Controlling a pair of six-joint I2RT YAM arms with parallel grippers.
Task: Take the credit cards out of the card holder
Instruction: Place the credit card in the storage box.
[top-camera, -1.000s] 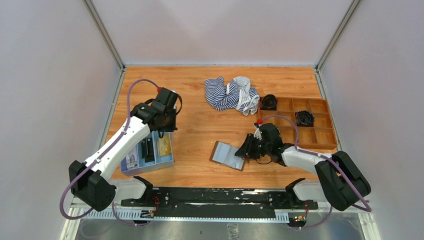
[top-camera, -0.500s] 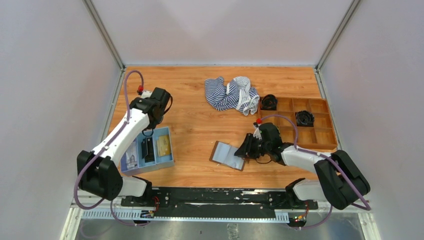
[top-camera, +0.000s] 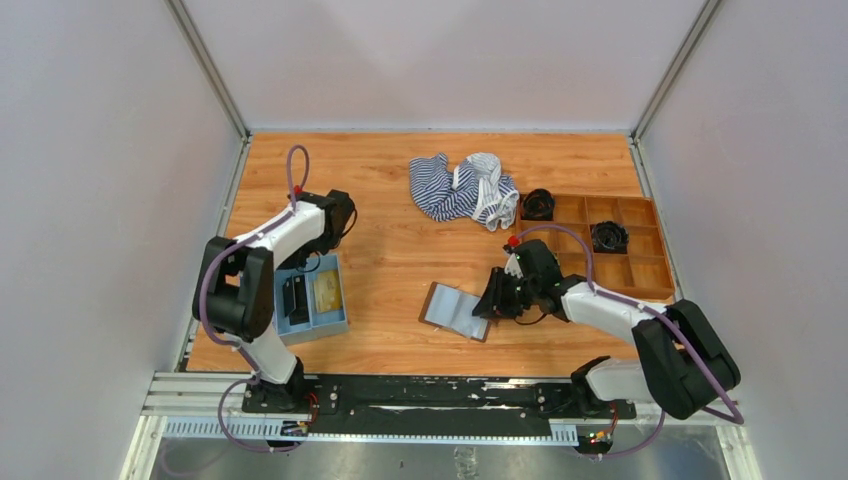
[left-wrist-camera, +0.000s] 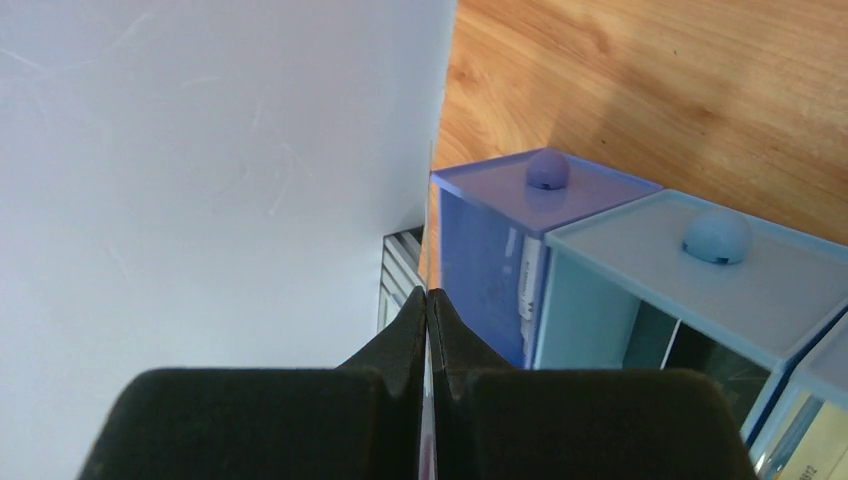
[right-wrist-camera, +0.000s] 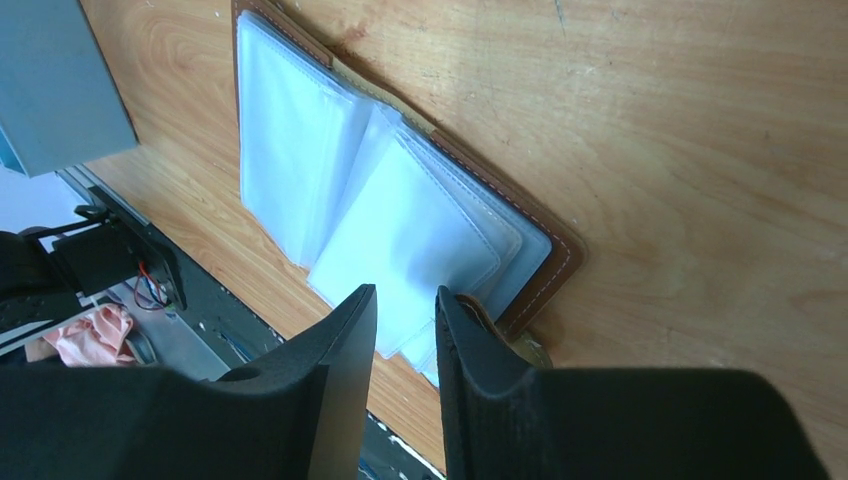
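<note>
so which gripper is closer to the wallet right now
Right. The right gripper sits at the open wallet's right edge, fingertips over its clear pockets. The left gripper is far off to the wallet's left, beside the blue tray.

I see a smooth, satin wood-grain table (right-wrist-camera: 700, 150), a matt brown leather-like card holder (right-wrist-camera: 562, 262) with stitched edging and glossy clear plastic pockets (right-wrist-camera: 400, 220), a smooth light-blue plastic tray (left-wrist-camera: 600, 200) and soft striped cloth (top-camera: 462, 187).
</note>
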